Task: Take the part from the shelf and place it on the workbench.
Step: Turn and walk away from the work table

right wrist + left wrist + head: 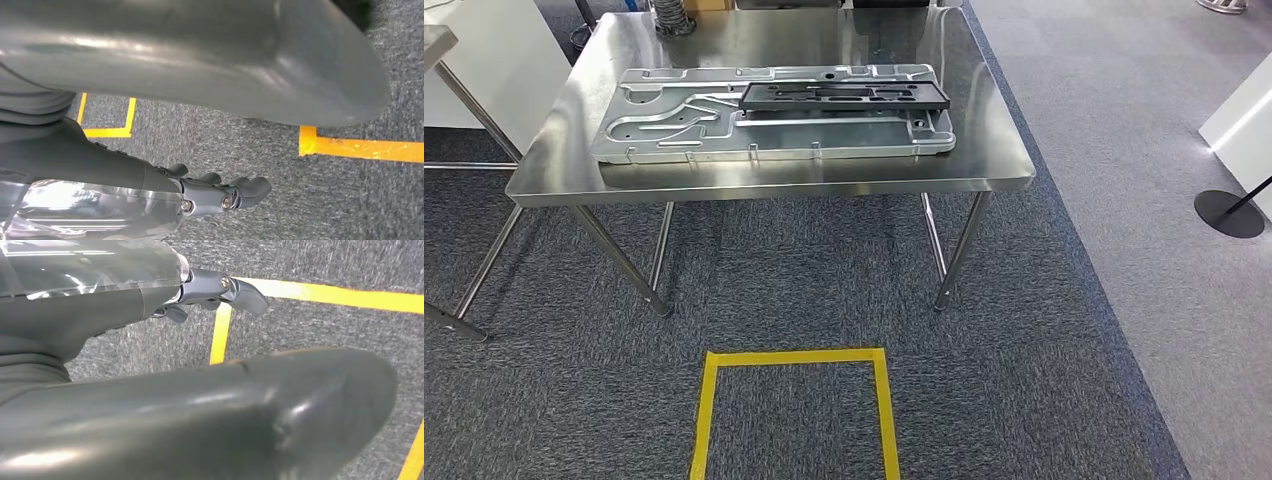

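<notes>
Both hands, left hand [210, 292] and right hand [220, 192], hang loosely extended, holding nothing; black part [844, 96] already lies on the workbench [984, 140], so placing looks finished.

A steel workbench [764, 185] stands ahead, and on it a large machined plate [674, 125] lies flat. On the plate's right part rests a smaller elongated part [844, 96]. A taped floor square [794, 357] lies on the carpet before the workbench, and a round stanchion base [1229, 213] sits well to its right.
</notes>
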### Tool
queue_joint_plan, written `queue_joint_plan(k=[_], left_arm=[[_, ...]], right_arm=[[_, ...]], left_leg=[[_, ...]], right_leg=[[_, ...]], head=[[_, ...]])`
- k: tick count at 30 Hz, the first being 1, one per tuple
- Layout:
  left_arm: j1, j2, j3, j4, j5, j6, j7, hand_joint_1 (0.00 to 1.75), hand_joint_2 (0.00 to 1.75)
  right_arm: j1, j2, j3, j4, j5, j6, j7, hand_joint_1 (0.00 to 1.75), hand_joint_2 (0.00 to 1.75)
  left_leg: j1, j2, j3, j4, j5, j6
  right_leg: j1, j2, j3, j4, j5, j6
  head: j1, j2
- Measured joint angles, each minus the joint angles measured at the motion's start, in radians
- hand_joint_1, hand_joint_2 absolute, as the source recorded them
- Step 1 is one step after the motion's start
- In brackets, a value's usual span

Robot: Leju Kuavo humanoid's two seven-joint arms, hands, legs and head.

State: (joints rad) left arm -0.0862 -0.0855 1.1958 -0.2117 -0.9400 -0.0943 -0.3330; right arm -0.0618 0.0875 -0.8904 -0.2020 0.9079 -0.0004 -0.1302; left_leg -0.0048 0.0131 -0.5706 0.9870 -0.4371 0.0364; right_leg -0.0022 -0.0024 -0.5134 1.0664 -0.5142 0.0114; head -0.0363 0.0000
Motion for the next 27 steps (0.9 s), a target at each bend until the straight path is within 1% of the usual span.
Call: queue_joint_plan(k=[1,2,3,4,5,6,7,9,10,11,12,13,14,15,16,17,18,19,20,21,22,23,24,25,26,27], left_arm=[[-0.001,0.0,0.0,0.0,-0.001,-0.001,0.0,0.0,0.0],[-0.002,0.0,-0.001,0.0,-0.002,-0.002,0.0,0.0,0.0],[-0.002,0.0,-0.001,0.0,-0.003,-0.002,0.0,0.0,0.0],[-0.002,0.001,-0.001,0.0,-0.004,-0.002,0.001,0.0,0.0],[-0.002,0.001,-0.001,0.0,-0.004,-0.002,0.002,0.0,0.0],[-0.002,0.002,-0.001,0.0,-0.004,-0.002,0.002,0.0,0.0],[-0.001,0.002,-0.001,0.0,-0.004,-0.002,0.003,0.0,0.0],[-0.001,0.002,-0.001,0.0,-0.003,-0.001,0.004,0.0,0.0],[-0.001,0.002,-0.001,0.0,-0.003,-0.001,0.004,0.0,0.0],[-0.001,0.002,-0.001,0.0,-0.002,-0.001,0.004,0.0,0.0],[-0.001,0.003,-0.001,0.0,-0.001,-0.001,0.003,0.0,0.0],[-0.002,0.003,-0.001,0.0,0.0,-0.002,0.001,0.0,0.0],[-0.004,0.003,-0.001,0.0,0.001,-0.002,0.0,0.0,0.0],[-0.006,0.004,-0.001,0.0,0.001,-0.003,-0.002,0.0,0.0],[-0.009,0.004,-0.001,0.0,0.001,-0.005,-0.003,0.0,0.0],[-0.011,0.004,-0.001,0.0,0.001,-0.006,-0.004,0.0,0.0],[-0.011,0.004,-0.001,0.0,0.001,-0.008,-0.005,0.0,0.0],[-0.011,0.004,-0.001,0.0,0.001,-0.008,-0.006,0.0,0.0],[-0.01,0.004,-0.001,0.0,0.001,-0.008,-0.006,0.0,0.0],[-0.01,0.003,-0.001,0.0,0.001,-0.008,-0.006,0.0,0.0],[-0.01,0.003,-0.001,0.0,0.001,-0.008,-0.006,0.0,0.0],[-0.011,0.003,-0.001,0.0,0.002,-0.008,-0.006,0.0,0.0],[-0.01,0.003,0.0,0.0,0.003,-0.008,-0.006,0.0,0.0],[-0.01,0.003,0.0,0.0,0.005,-0.007,-0.006,0.0,0.0],[-0.01,0.003,0.0,0.0,0.007,-0.005,-0.006,0.0,0.0],[-0.01,0.003,0.0,0.0,0.009,-0.003,-0.006,0.0,0.0]], right_arm=[[-0.002,0.0,-0.004,0.0,0.0,0.001,0.004,0.0,0.0],[-0.004,-0.001,-0.007,0.0,0.0,0.002,0.011,0.0,0.0],[-0.005,-0.001,-0.011,0.0,0.0,0.002,0.018,0.0,0.0],[-0.005,0.0,-0.013,0.0,0.0,0.002,0.024,0.0,0.0],[-0.005,0.0,-0.016,0.001,-0.001,0.003,0.028,0.0,0.0],[-0.006,0.0,-0.018,0.001,-0.001,0.003,0.03,0.0,0.0],[-0.006,0.0,-0.021,0.001,-0.002,0.004,0.031,0.0,0.0],[-0.007,0.0,-0.026,0.001,-0.005,0.006,0.032,0.0,0.0],[-0.007,0.0,-0.028,0.001,-0.006,0.008,0.032,0.0,0.0],[-0.007,0.0,-0.03,0.001,-0.007,0.011,0.031,0.0,0.0],[-0.007,0.0,-0.031,0.001,-0.007,0.014,0.031,0.0,0.0],[-0.007,0.001,-0.033,0.001,-0.007,0.016,0.03,0.0,0.0],[-0.007,0.001,-0.034,0.001,-0.006,0.018,0.028,0.0,0.0],[-0.008,0.001,-0.034,0.001,-0.005,0.018,0.026,0.0,0.0],[-0.009,0.001,-0.035,0.001,-0.004,0.018,0.024,0.0,0.0],[-0.009,0.001,-0.035,0.001,-0.004,0.018,0.022,0.0,0.0],[-0.009,0.001,-0.036,0.001,-0.003,0.019,0.021,0.0,0.0],[-0.008,0.001,-0.036,0.002,-0.003,0.019,0.02,0.0,0.0],[-0.008,0.002,-0.037,0.002,-0.003,0.02,0.02,0.0,0.0],[-0.008,0.002,-0.037,0.003,-0.003,0.02,0.02,0.0,0.0],[-0.007,0.002,-0.038,0.003,-0.003,0.02,0.019,0.0,0.0],[-0.008,0.002,-0.038,0.004,-0.002,0.02,0.019,0.0,0.0],[-0.008,0.002,-0.038,0.004,-0.002,0.021,0.019,0.0,0.0],[-0.007,0.002,-0.038,0.004,0.0,0.022,0.018,0.0,0.0],[-0.008,0.002,-0.038,0.004,0.001,0.024,0.017,0.0,0.0],[-0.008,0.002,-0.038,0.004,0.002,0.026,0.016,0.0,0.0]], left_leg=[[-0.001,0.0,-0.007,0.005,0.006,-0.005],[0.0,0.001,-0.013,0.007,0.013,-0.01],[0.001,0.002,-0.016,0.006,0.02,-0.016],[0.002,0.002,-0.019,0.006,0.026,-0.022],[0.002,0.0,-0.024,0.01,0.019,-0.028],[0.003,-0.002,-0.032,0.026,-0.004,-0.034],[0.005,-0.005,-0.044,0.065,-0.045,-0.039],[0.012,-0.007,-0.076,0.188,-0.144,-0.049],[0.014,-0.007,-0.086,0.25,-0.173,-0.053],[0.016,-0.007,-0.084,0.285,-0.176,-0.056],[0.018,-0.007,-0.066,0.288,-0.157,-0.058],[0.02,-0.007,-0.031,0.256,-0.127,-0.06],[0.022,-0.007,0.02,0.193,-0.102,-0.06],[0.021,-0.008,0.077,0.111,-0.095,-0.059],[0.02,-0.01,0.122,0.043,-0.1,-0.054],[0.018,-0.012,0.151,-0.007,-0.111,-0.048],[0.015,-0.014,0.158,-0.029,-0.118,-0.04],[0.014,-0.014,0.151,-0.029,-0.111,-0.031],[0.014,-0.012,0.14,-0.029,-0.1,-0.022],[0.015,-0.009,0.128,-0.029,-0.088,-0.013],[0.015,-0.006,0.113,-0.029,-0.073,-0.005],[0.015,-0.004,0.097,-0.029,-0.06,0.001],[0.013,-0.004,0.08,-0.028,-0.046,0.004],[0.011,-0.003,0.063,-0.027,-0.032,0.005],[0.009,-0.002,0.044,-0.025,-0.019,0.005],[0.007,-0.002,0.024,-0.021,-0.007,0.004]], right_leg=[[0.003,0.0,0.035,-0.058,-0.002,-0.005],[0.006,0.0,0.053,-0.092,-0.009,-0.009],[0.008,0.0,0.054,-0.104,-0.007,-0.011],[0.006,-0.001,0.048,-0.107,0.002,-0.015],[0.003,-0.003,0.042,-0.111,0.013,-0.021],[0.0,-0.005,0.034,-0.115,0.025,-0.027],[-0.003,-0.007,0.023,-0.117,0.037,-0.032],[-0.002,-0.008,-0.007,-0.114,0.06,-0.036],[-0.002,-0.008,-0.024,-0.111,0.071,-0.035],[-0.002,-0.009,-0.042,-0.107,0.081,-0.034],[-0.003,-0.009,-0.06,-0.101,0.091,-0.031],[-0.004,-0.009,-0.078,-0.094,0.1,-0.028],[-0.005,-0.008,-0.095,-0.086,0.109,-0.024],[-0.005,-0.008,-0.11,-0.078,0.118,-0.019],[-0.005,-0.007,-0.119,-0.073,0.126,-0.012],[-0.004,-0.007,-0.125,-0.07,0.136,-0.006],[-0.003,-0.007,-0.127,-0.072,0.146,0.0],[-0.004,-0.007,-0.128,-0.075,0.157,0.007],[-0.006,-0.005,-0.133,-0.074,0.155,0.013],[-0.008,-0.004,-0.141,-0.061,0.132,0.019],[-0.01,-0.002,-0.151,-0.03,0.088,0.024],[-0.011,-0.001,-0.164,0.02,0.028,0.027],[-0.011,-0.001,-0.176,0.085,-0.03,0.03],[-0.011,-0.001,-0.184,0.151,-0.067,0.032],[-0.011,-0.001,-0.184,0.203,-0.077,0.033],[-0.011,-0.001,-0.171,0.227,-0.061,0.032]], head=[[0.0,0.0],[0.0,0.0],[0.0,0.0],[0.0,0.0],[0.0,0.0],[0.0,0.0],[0.0,0.0],[0.0,0.0],[0.0,0.0],[0.0,0.0],[0.0,0.0],[0.0,0.0],[0.0,0.0],[0.0,0.0],[0.0,0.0],[0.0,0.0],[0.0,0.0],[0.0,0.0],[0.0,0.0],[0.0,0.0],[0.0,0.0],[0.0,0.0],[0.0,0.0],[0.0,0.0],[0.0,0.0],[0.0,0.0]])
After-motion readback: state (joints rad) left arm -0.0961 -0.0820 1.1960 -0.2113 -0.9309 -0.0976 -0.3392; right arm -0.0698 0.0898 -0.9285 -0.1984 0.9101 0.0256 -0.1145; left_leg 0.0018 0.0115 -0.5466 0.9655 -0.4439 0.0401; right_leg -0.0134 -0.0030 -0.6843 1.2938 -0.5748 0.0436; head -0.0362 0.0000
